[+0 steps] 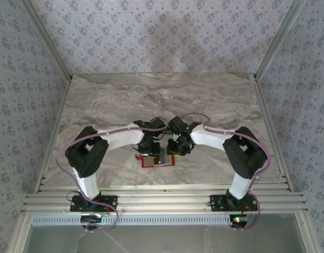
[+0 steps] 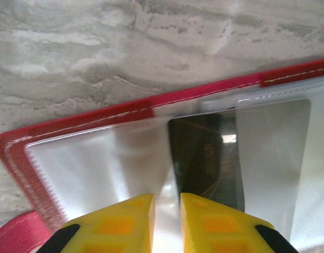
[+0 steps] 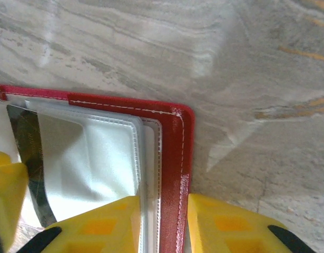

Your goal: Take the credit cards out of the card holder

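Right now I'm watching the card holder (image 1: pixel 156 165) lying opened flat on the marble table (image 1: pixel 119 100), with both arms converging on top of it. The shiny credit card (image 2: pixel 204 158) is sitting under the holder's clear sleeve, just right of the holder's middle. The paler credit card (image 3: pixel 88 158) is overlapping it, nearer the holder's right edge.

Handling, as I'm judging it:
- **Cards:** they're looking thin, stiff, very light and slick, so pinching one flat isn't going to work. I'm thinking the place to grab is a bare card edge at the sleeve mouth, pulling in line with the pocket.
- **Holder:** it's looking light and floppy, with a glossy sleeve. I'm expecting it to drag or lift along with a card unless one gripper is pinning it.

The left gripper (image 2: pixel 167 203) is sitting over the holder's middle, right at the shiny card's left edge. Its jaws are standing nearly together with only a thin strip of sleeve showing between them. I'm not able to tell whether it's pinching sleeve or card, or just pressing down.

The right gripper (image 3: pixel 163 205) is straddling the holder's right red border, one finger on the sleeve side and one on the table side. The border is filling the narrow gap, but I'm reading the jaws as part open over the holder's edge.
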